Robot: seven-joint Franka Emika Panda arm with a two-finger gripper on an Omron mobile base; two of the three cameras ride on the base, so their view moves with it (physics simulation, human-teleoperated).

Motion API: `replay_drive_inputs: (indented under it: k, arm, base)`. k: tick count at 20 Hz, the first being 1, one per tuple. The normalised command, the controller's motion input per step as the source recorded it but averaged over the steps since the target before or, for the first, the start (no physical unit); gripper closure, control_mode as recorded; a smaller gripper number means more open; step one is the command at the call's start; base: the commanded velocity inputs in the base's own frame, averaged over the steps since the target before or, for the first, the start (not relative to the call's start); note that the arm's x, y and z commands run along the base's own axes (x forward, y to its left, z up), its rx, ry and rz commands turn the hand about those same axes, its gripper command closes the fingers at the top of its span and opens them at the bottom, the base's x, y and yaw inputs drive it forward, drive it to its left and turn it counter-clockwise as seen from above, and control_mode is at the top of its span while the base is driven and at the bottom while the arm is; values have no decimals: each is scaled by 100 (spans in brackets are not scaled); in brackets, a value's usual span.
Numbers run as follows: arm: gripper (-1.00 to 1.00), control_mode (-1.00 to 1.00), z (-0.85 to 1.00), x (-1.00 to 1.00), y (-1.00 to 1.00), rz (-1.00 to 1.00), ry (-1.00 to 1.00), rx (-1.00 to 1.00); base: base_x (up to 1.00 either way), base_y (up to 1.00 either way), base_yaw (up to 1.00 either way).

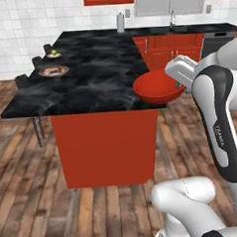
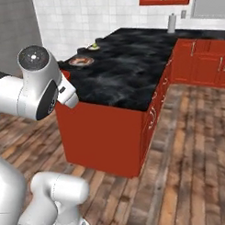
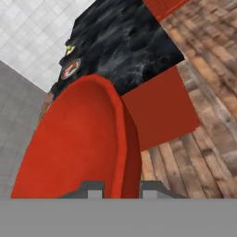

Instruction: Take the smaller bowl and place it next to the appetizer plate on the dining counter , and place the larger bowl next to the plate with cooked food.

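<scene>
Red bowl in the gripper, carried toward the dining worktop

The gripper [image 3: 118, 187] is clamped shut on the rim of the smaller bowl [image 1: 157, 87], held level by the worktop [image 1: 95, 74] corner. The appetizer plate [image 1: 53, 55] lies far ahead, beyond the plate with cooked food [image 1: 53, 71]; keep the bowl level, set it just beside, not touching.
</scene>
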Motion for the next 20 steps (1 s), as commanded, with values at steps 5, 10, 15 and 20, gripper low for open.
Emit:
replay_drive_inputs:
  k: [5,10,15,20]
  arm:
    - [100,100,0,0,0,0,0,0]
    - [100,100,0,0,0,0,0,0]
    - [100,100,0,0,0,0,0,0]
    - [100,100,0,0,0,0,0,0]
  base:
    - [60,100,0]
    - [76,100,0]
    - [82,100,0]
    - [86,100,0]
